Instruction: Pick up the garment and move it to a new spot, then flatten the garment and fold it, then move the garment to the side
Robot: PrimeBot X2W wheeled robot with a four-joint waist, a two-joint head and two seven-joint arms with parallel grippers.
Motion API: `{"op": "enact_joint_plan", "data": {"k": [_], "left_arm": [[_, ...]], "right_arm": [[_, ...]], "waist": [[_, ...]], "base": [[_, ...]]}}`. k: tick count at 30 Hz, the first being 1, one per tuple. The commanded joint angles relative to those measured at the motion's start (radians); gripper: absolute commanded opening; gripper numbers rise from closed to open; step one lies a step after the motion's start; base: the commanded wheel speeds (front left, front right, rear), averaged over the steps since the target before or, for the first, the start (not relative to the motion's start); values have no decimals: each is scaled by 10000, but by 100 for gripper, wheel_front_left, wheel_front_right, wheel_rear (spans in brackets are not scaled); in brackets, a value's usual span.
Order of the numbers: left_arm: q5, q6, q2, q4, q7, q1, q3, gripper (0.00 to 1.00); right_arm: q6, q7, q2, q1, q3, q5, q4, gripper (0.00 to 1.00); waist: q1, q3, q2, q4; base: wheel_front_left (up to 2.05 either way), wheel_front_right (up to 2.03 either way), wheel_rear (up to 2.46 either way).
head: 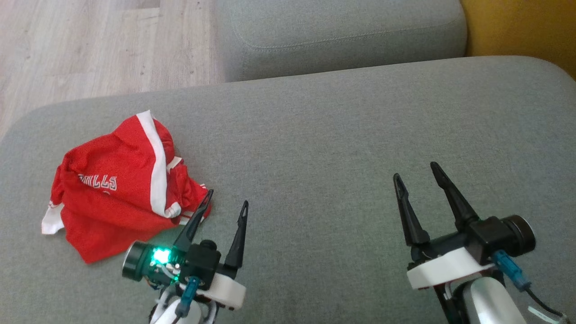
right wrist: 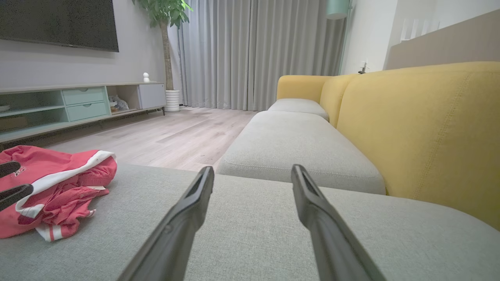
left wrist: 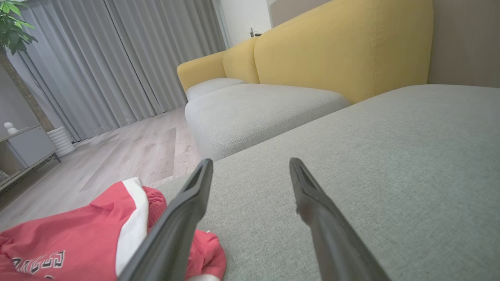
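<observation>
Head view: crumpled red garment [head: 121,184] with white stripes and white lettering, left of frame, on a wide grey sofa cushion [head: 337,135]. Left hand [head: 227,197] at lower centre-left, fingers spread wide, holding nothing. One fingertip overlaps the garment's lower right edge; touching or just above, unclear. Right hand [head: 415,170] at lower right, likewise spread wide and empty, over bare cushion, well apart from the garment. Second grey cushion [head: 342,31] along the top, wooden floor [head: 90,45] at upper left, sliver of yellow backrest [head: 517,27] at upper right.

Left wrist view: adds grey curtains [left wrist: 117,58] at upper left and a leafy plant [left wrist: 15,23] in the top left corner. Garment at lower left there, partly hidden behind one dark finger.

Right wrist view: adds a dark television [right wrist: 58,23] at upper left and a low pale-green cabinet [right wrist: 78,105] beneath it. Garment at the middle left edge there, with the left hand's two dark fingertips in front of it.
</observation>
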Motion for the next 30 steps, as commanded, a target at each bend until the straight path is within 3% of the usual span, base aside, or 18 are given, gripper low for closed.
{"op": "enact_joint_plan", "data": {"k": [1,11,22,30], "left_arm": [[185,126,127,-277,-132,-634,208,100],[-1043,126,-482,-774,-426,34,1506,100],[-1342,-738,-1030,-431,-525,829,2691,100],[-1051,-1073,-1289,-408,-525,828,3103,100]], "right_arm": [[-7,-148,-58,-391,289,-299,-410,100],[-7,-442,-64,-146,-282,1005,-299,100],[-7,-542,-66,1,-485,1503,477,100],[-7,-542,-66,-39,-507,1476,540,100]], "waist": [[0,-7,0,-3],[0,43,0,-44],[0,6,0,2],[0,10,0,126]], "base": [[0,0,0],[0,0,0],[0,0,0],[0,0,0]]}}
